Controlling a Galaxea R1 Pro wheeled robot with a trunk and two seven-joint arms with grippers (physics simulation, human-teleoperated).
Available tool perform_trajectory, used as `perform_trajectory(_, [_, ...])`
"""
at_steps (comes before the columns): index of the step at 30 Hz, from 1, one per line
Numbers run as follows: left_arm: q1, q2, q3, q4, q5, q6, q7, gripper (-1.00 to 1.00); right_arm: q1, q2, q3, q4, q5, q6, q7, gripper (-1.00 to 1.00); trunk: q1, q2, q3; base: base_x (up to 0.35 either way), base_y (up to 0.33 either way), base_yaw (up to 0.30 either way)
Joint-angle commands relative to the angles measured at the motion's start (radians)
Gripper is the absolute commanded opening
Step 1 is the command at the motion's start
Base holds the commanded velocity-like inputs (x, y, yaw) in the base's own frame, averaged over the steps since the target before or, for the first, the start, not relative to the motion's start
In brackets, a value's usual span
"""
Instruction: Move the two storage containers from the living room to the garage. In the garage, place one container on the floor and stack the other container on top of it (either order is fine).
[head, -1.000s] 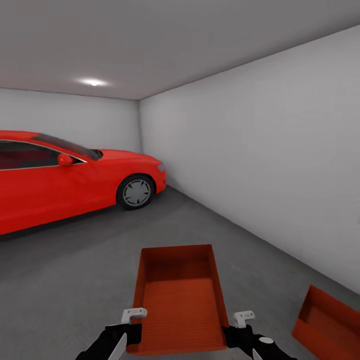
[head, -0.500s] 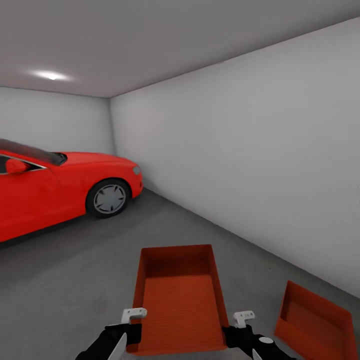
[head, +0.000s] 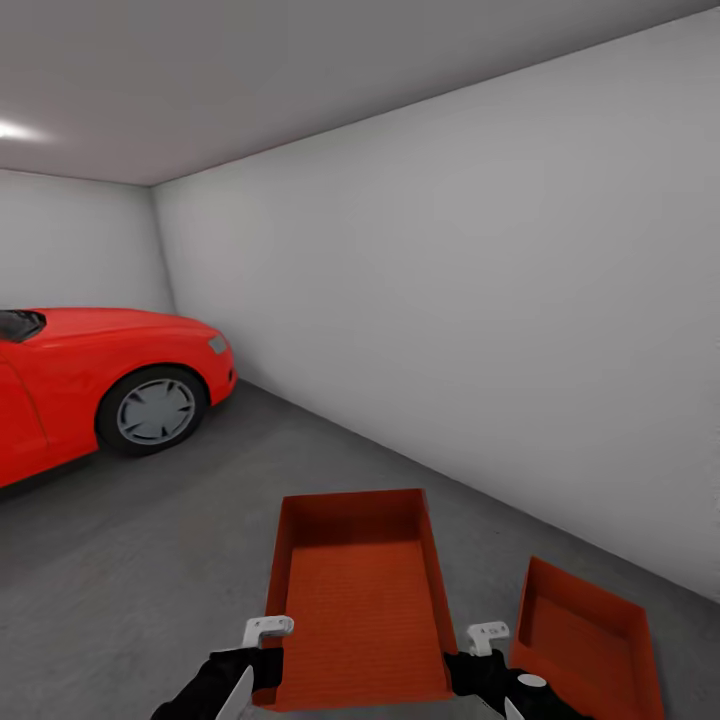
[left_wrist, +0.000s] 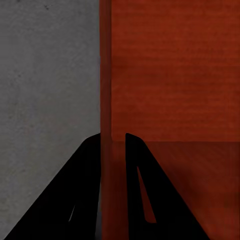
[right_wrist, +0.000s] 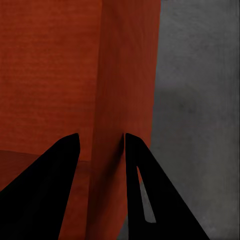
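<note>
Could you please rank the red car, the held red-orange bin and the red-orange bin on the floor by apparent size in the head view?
1. Red car, though cropped.
2. Held red-orange bin, nearest the camera.
3. Red-orange bin on the floor, cropped.

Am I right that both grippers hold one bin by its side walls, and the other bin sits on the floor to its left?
Not quite. The other bin sits on the floor to the right of the held bin, as the head view shows. The rest stands.

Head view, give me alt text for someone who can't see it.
An open red-orange bin is held by its side walls between the left hand and the right hand. A second matching bin sits on the grey concrete floor at right, near the white wall; a red car is parked at left.
</note>
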Motion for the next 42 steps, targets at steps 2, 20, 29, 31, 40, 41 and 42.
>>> perform_trajectory(2, [-0.001, 0.000, 0.007, -0.012, -0.026, -0.034, 0.031, -1.00, 0.001, 0.021, 0.043, 0.003, -0.004, -0.005, 0.019, -1.00, 0.001, -0.001, -0.003, 0.285, -0.214, -0.215])
perform_trajectory(20, [-0.001, -0.001, 0.007, -0.012, -0.026, -0.034, 0.031, -1.00, 0.001, 0.021, 0.043, 0.003, -0.004, -0.005, 0.020, -1.00, 0.001, -0.001, -0.025, 0.270, -0.230, -0.209])
perform_trajectory(29, [-0.001, 0.001, 0.007, -0.012, -0.026, -0.034, 0.033, -1.00, 0.001, 0.021, 0.043, 0.003, -0.004, -0.005, 0.020, -1.00, 0.001, -0.001, -0.035, 0.095, -0.048, -0.219])
perform_trajectory(31, [-0.001, 0.002, 0.007, -0.012, -0.026, -0.034, 0.035, -1.00, 0.001, 0.021, 0.043, 0.003, -0.004, -0.005, 0.020, -1.00, 0.001, -0.001, -0.038, 0.201, -0.056, -0.221])
perform_trajectory(40, [-0.001, 0.003, 0.007, -0.012, -0.026, -0.034, 0.037, -1.00, 0.001, 0.021, 0.043, 0.003, -0.003, -0.005, 0.020, -1.00, 0.001, -0.001, -0.048, 0.279, -0.061, -0.225])
perform_trajectory(41, [-0.001, 0.003, 0.007, -0.012, -0.026, -0.034, 0.037, -1.00, 0.001, 0.021, 0.043, 0.003, -0.003, -0.005, 0.020, -1.00, 0.001, -0.001, -0.049, 0.322, -0.004, -0.231])
perform_trajectory(42, [-0.001, 0.003, 0.007, -0.012, -0.026, -0.034, 0.037, -1.00, 0.001, 0.021, 0.043, 0.003, -0.003, -0.005, 0.020, -1.00, 0.001, -0.001, -0.050, 0.323, -0.003, -0.217])
